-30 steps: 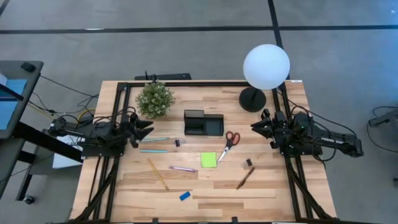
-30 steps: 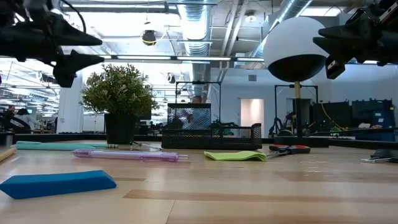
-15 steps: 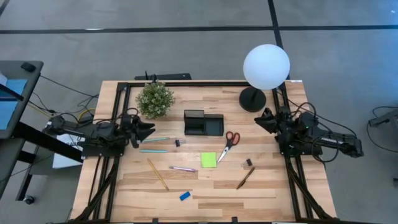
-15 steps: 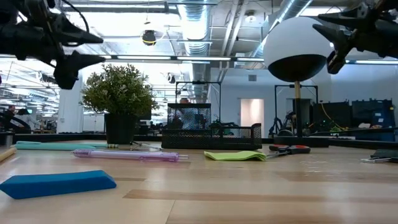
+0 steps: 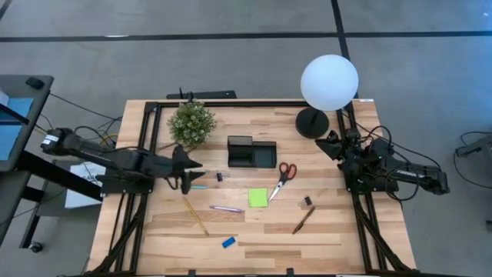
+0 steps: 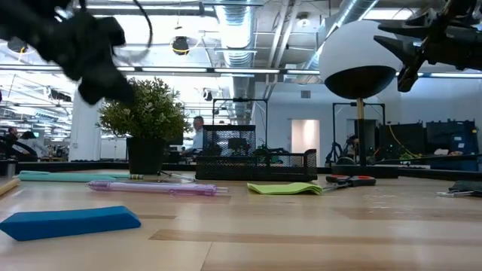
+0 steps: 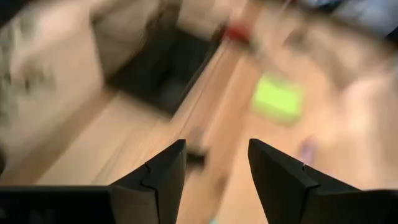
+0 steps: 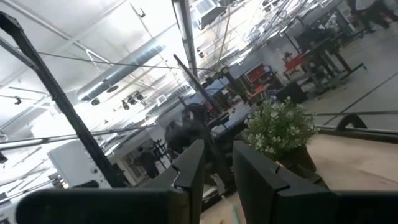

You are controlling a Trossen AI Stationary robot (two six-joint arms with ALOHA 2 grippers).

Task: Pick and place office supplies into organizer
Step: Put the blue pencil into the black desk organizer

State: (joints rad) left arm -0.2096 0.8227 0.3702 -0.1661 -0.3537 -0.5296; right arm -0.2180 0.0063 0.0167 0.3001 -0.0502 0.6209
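Teal pens point(image 5: 192, 179) lie side by side near the table's left edge, long axes running left to right, directly under the left gripper point(image 5: 191, 171), its jaws parted and empty. The right gripper point(image 5: 329, 145), jaws narrowly parted and holding nothing, waits by the right edge, well apart.

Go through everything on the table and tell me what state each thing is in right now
organizer: upright, compartments look empty
scissors: lying flat, blades shut
sticky-note pad: flat on table
yellow pencil: lying loose
pink pen: lying loose
brown pen: lying loose
blue eraser: lying loose
lamp: upright
plant: upright
left hand: open, empty, above the teal pens
right hand: raised near the lamp, holding nothing
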